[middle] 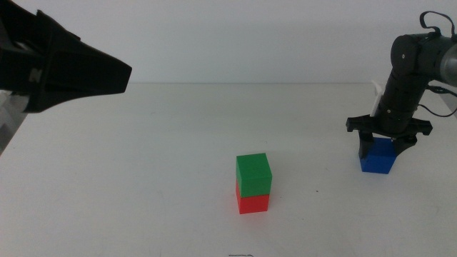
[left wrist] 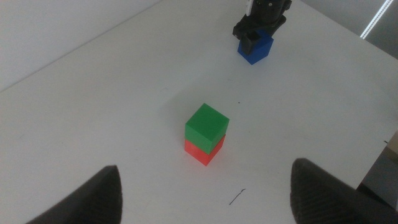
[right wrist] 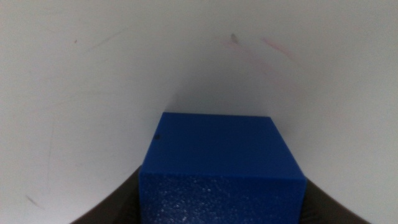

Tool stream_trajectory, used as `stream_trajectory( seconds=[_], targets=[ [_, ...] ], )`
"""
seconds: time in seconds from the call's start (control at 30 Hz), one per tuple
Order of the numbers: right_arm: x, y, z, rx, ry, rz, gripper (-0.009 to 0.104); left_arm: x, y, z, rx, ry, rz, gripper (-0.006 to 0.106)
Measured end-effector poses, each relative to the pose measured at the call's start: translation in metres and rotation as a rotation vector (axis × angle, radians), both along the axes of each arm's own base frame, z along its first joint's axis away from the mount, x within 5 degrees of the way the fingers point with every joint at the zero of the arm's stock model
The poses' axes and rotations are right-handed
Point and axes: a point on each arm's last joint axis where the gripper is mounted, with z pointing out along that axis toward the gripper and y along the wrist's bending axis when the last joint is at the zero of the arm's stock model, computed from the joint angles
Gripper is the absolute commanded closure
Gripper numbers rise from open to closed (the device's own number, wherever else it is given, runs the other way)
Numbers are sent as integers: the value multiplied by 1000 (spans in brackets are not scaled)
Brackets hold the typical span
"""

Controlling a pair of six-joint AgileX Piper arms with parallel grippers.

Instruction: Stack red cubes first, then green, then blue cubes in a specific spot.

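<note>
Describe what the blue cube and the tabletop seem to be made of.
Blue cube: probably foam or soft plastic, matte; its near face looks finely pebbled in the right wrist view. Tabletop: smooth white laminate or painted board, judging by its even, faintly scuffed surface.

A: Where are the cubes?
B: The green cube (middle: 253, 173) sits squarely on the red cube (middle: 253, 203), a 2-high stack near the middle of the white table.
A: And the third?
B: The blue cube (middle: 377, 158) rests on the table well apart, to the right, all 3 matte and equal-sized.
</note>
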Motion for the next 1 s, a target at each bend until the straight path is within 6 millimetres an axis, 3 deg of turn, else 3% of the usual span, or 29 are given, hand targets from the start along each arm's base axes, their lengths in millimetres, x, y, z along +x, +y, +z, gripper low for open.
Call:
stream_trajectory(
  seconds=[0.1, 0.33, 0.43, 0.53, 0.67, 0.8, 1.0],
  targets=[
    [-9, 7, 17, -9, -28, 37, 96, 0, 0, 0, 0, 0, 0, 9],
    [-59, 39, 127, 17, -233, 141, 96, 0, 0, 0, 0, 1, 0, 9],
    [-77, 42, 156, 36, -300, 134, 96, 0, 0, 0, 0, 1, 0, 9],
    [-87, 44, 170, 48, -330, 111, 96, 0, 0, 0, 0, 1, 0, 9],
    [-93, 55, 174, 70, -335, 111, 96, 0, 0, 0, 0, 1, 0, 9],
    [-99, 77, 173, 112, -322, 157, 96, 0, 0, 0, 0, 1, 0, 9],
    [-120, 126, 172, 57, -341, 248, 96, 0, 0, 0, 0, 1, 0, 9]
  ],
)
